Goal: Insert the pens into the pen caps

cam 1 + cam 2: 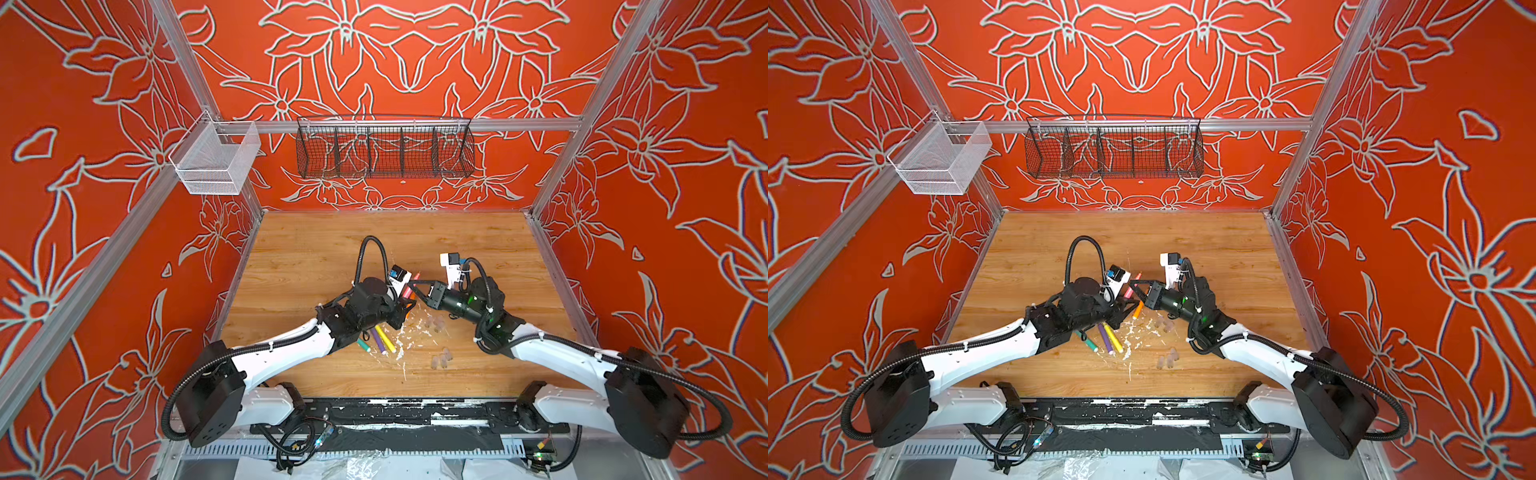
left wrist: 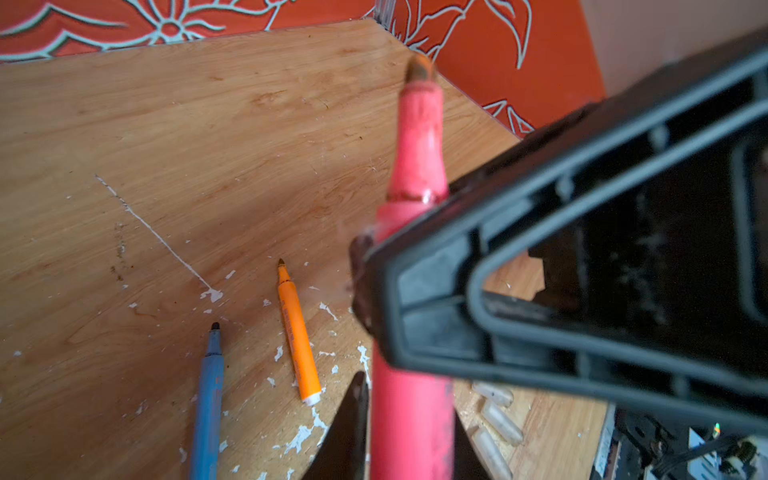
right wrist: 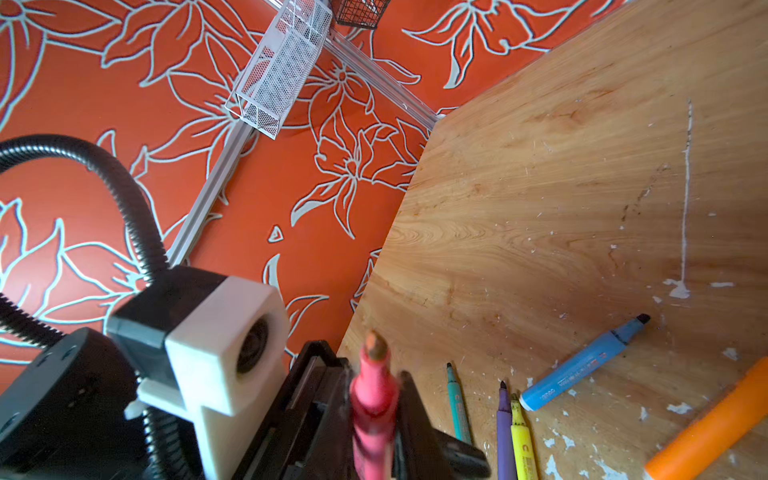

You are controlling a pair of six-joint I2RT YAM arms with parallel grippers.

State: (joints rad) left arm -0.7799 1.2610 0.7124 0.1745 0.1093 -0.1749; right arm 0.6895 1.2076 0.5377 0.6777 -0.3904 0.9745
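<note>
A pink-red pen point(image 1: 414, 277) point(image 1: 1128, 291) stands tip-up above the table's middle. My right gripper point(image 1: 410, 283) point(image 3: 368, 374) is shut on its upper barrel. My left gripper point(image 1: 405, 301) point(image 2: 409, 395) flanks the lower barrel; a thin sliver shows beside one finger. On the table lie the orange pen point(image 2: 297, 340), blue pen point(image 2: 208, 399) point(image 3: 582, 365), green pen point(image 1: 363, 345), purple pen point(image 1: 378, 340) and yellow pen point(image 1: 385, 338). The clear pen caps lie in two clusters point(image 1: 434, 322) point(image 1: 440, 358), right of the pens.
White paint flecks point(image 1: 401, 340) speckle the wood around the pens. A black wire basket point(image 1: 384, 151) hangs on the back rail and a white mesh basket point(image 1: 216, 160) on the left rail, well above the table. Red patterned walls close in three sides.
</note>
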